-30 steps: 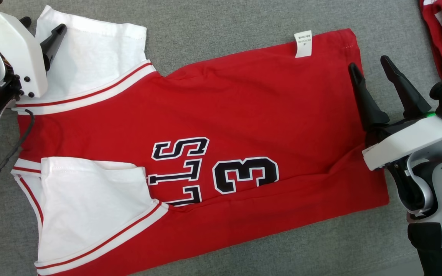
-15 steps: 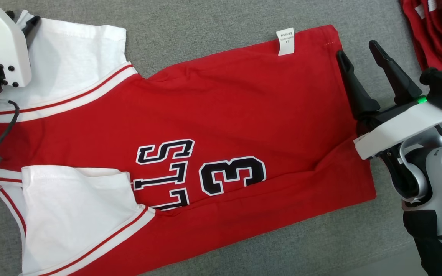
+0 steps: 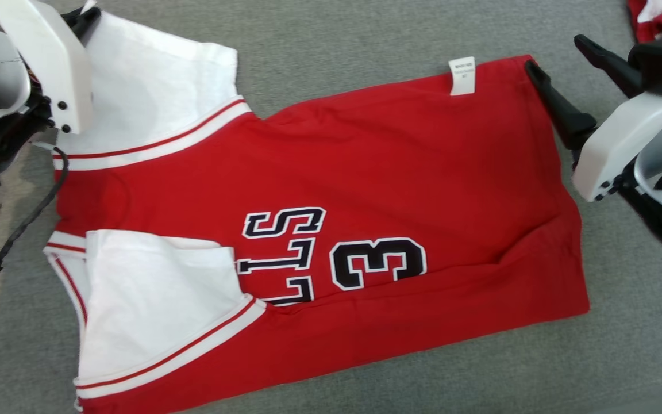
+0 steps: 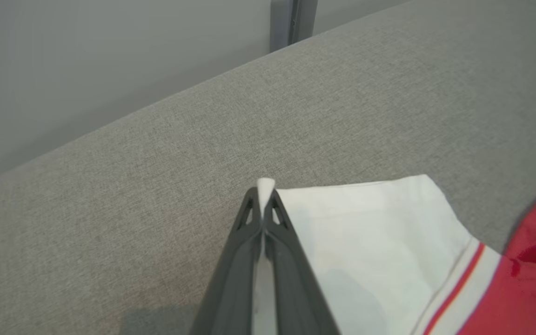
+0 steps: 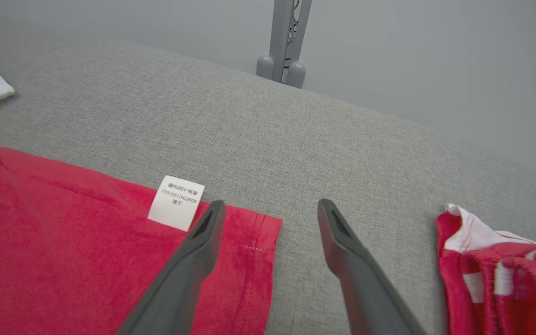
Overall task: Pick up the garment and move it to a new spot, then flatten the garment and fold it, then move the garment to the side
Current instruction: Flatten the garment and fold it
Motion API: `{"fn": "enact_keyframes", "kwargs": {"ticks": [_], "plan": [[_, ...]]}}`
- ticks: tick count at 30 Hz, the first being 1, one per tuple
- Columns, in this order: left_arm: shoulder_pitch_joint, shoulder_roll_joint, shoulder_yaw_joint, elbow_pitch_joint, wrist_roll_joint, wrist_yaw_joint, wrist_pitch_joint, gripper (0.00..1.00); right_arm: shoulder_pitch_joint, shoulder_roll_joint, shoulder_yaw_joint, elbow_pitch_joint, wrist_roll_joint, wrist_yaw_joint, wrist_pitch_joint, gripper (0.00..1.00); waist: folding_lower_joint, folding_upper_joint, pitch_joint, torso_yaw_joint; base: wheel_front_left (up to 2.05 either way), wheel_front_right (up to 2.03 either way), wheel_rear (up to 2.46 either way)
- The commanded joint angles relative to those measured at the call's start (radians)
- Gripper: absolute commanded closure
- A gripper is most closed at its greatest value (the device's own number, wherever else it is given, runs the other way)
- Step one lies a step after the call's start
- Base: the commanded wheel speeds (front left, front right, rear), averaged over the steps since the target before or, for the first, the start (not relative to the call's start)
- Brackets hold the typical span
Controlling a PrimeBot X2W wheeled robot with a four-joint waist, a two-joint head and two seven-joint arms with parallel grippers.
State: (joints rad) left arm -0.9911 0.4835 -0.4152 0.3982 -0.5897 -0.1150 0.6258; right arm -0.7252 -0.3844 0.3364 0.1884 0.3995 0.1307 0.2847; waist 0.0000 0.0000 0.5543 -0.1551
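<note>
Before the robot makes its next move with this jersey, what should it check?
1. Left gripper shut on white sleeve corner: ok.
2. Right gripper shut on red hem corner: not ok; open, one finger over hem, other over grey surface.
3. Jersey lying flat: ok, slight crease.
4. Other red garment apart from right gripper: ok.
5. Left grip firm enough to lift: cannot tell.

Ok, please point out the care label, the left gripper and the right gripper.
care label (image 5: pixel 176 202): right wrist view, middle of the white tag.
left gripper (image 4: pixel 262 197): left wrist view, between its closed fingertips.
right gripper (image 5: pixel 271 204): right wrist view, midway between its open fingertips.
</note>
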Motion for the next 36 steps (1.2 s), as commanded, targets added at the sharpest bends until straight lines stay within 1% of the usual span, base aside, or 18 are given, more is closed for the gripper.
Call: {"fn": "enact_keyframes", "kwargs": {"ticks": [1, 8, 12, 16, 20, 27, 29, 31, 32, 33, 34, 36], "plan": [[0.014, -0.003, -0.004, -0.025, -0.013, -0.006, -0.011, 1.0, -0.032, -0.033, 0.021, 0.015, 0.014, 0.0, 0.031, 0.0, 0.0, 0.0, -0.019, 0.031, 0.0, 0.0, 0.0], [0.067, -0.022, -0.025, -0.136, -0.054, -0.011, -0.055, 1.0, -0.119, -0.173, 0.154, 0.076, 0.084, 0.0, 0.197, 0.0, 0.0, 0.0, -0.031, 0.104, 0.0, 0.0, 0.0], [0.092, -0.032, -0.032, -0.177, -0.067, -0.012, -0.073, 1.0, -0.135, -0.224, 0.194, 0.078, 0.118, 0.0, 0.236, 0.0, 0.0, 0.0, -0.028, 0.127, 0.0, 0.0, 0.0], [0.109, -0.036, -0.028, -0.203, -0.078, -0.01, -0.091, 1.0, -0.136, -0.25, 0.217, 0.087, 0.143, 0.0, 0.256, 0.0, 0.0, 0.0, -0.02, 0.142, 0.0, 0.0, 0.0], [0.123, -0.037, -0.025, -0.215, -0.083, -0.003, -0.105, 1.0, -0.141, -0.255, 0.235, 0.109, 0.158, 0.0, 0.265, 0.0, 0.0, 0.0, -0.011, 0.152, 0.0, 0.0, 0.0], [0.126, -0.047, -0.028, -0.213, -0.09, -0.001, -0.124, 1.0, -0.15, -0.229, 0.268, 0.176, 0.175, 0.0, 0.254, 0.0, 0.0, 0.0, -0.007, 0.166, 0.0, 0.0, 0.0], [0.126, -0.05, -0.031, -0.21, -0.092, -0.002, -0.127, 1.0, -0.152, -0.226, 0.282, 0.188, 0.183, 0.0, 0.251, 0.5, 0.0, 0.0, -0.008, 0.169, 0.0, 0.0, 0.0], [0.125, -0.048, -0.032, -0.208, -0.093, -0.002, -0.127, 1.0, -0.158, -0.227, 0.292, 0.199, 0.191, 0.0, 0.25, 0.62, 0.0, 0.0, -0.011, 0.17, 0.0, 0.0, 0.0], [0.125, -0.047, -0.032, -0.208, -0.093, -0.002, -0.129, 1.0, -0.161, -0.23, 0.297, 0.204, 0.193, 0.0, 0.249, 0.7, 0.0, 0.0, -0.012, 0.17, 0.0, 0.0, 0.0], [0.124, -0.045, -0.031, -0.208, -0.094, -0.002, -0.131, 1.0, -0.164, -0.232, 0.301, 0.208, 0.199, 0.0, 0.247, 0.98, 0.0, 0.0, -0.014, 0.169, 0.0, 0.0, 0.0], [0.124, -0.042, -0.029, -0.208, -0.095, -0.002, -0.131, 1.0, -0.166, -0.235, 0.302, 0.211, 0.201, 0.0, 0.243, 1.0, 0.0, 0.0, -0.017, 0.168, 0.0, 0.0, 0.0], [0.126, -0.04, -0.027, -0.209, -0.097, -0.002, -0.133, 1.0, -0.169, -0.238, 0.303, 0.214, 0.2, 0.0, 0.24, 1.0, 0.0, 0.0, -0.019, 0.167, 0.0, 0.0, 0.0]]}}
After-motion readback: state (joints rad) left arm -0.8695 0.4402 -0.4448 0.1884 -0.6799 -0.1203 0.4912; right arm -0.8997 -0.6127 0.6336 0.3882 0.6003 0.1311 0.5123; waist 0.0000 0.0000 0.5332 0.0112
